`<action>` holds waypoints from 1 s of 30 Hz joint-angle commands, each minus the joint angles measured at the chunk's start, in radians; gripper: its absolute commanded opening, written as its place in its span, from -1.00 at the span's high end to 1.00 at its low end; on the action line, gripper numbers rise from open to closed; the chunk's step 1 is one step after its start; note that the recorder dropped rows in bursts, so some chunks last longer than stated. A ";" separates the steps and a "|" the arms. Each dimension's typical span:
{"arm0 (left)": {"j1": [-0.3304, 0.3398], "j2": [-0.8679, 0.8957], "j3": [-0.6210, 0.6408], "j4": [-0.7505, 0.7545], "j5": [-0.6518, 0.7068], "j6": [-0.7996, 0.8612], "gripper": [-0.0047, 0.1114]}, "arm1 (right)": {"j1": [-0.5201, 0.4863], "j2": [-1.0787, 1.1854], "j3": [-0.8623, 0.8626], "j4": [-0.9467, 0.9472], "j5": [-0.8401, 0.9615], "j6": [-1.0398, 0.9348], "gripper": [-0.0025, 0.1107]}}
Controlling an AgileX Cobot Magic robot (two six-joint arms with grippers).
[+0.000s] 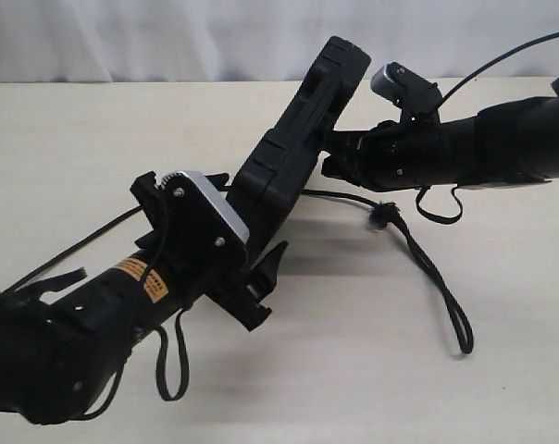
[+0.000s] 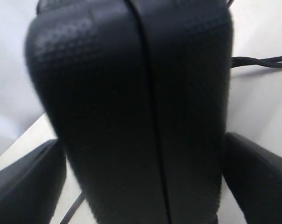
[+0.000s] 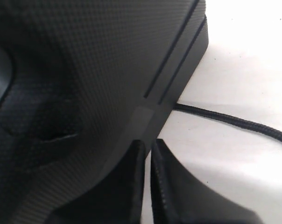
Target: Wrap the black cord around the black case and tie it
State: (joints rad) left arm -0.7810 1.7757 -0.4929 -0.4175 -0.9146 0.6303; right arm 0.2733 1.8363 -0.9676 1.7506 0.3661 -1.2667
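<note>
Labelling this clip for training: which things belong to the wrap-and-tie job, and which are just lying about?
Job: case, tilted up in the left gripper; cord, lying on the table.
Not the job: table; white backdrop.

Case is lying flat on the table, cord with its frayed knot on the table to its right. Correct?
Not flat: the exterior view shows the black case tipped up steeply on edge. The black cord, frayed knot included, does lie on the table to its right.
</note>
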 commanded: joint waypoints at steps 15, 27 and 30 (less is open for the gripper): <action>0.088 0.092 -0.115 0.014 0.052 -0.026 0.92 | -0.038 -0.045 0.003 -0.096 0.038 0.082 0.88; 0.088 0.092 -0.115 -0.320 -0.065 0.029 0.92 | -0.120 -0.214 0.003 -1.227 -0.036 0.721 0.33; 0.088 0.092 -0.115 -0.328 -0.065 0.029 0.92 | -0.114 -0.089 -0.151 -1.615 0.155 0.998 0.02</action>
State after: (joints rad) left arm -0.6968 1.8780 -0.6009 -0.7333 -0.9087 0.6587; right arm 0.1564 1.6997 -1.0391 0.3157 0.4201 -0.3785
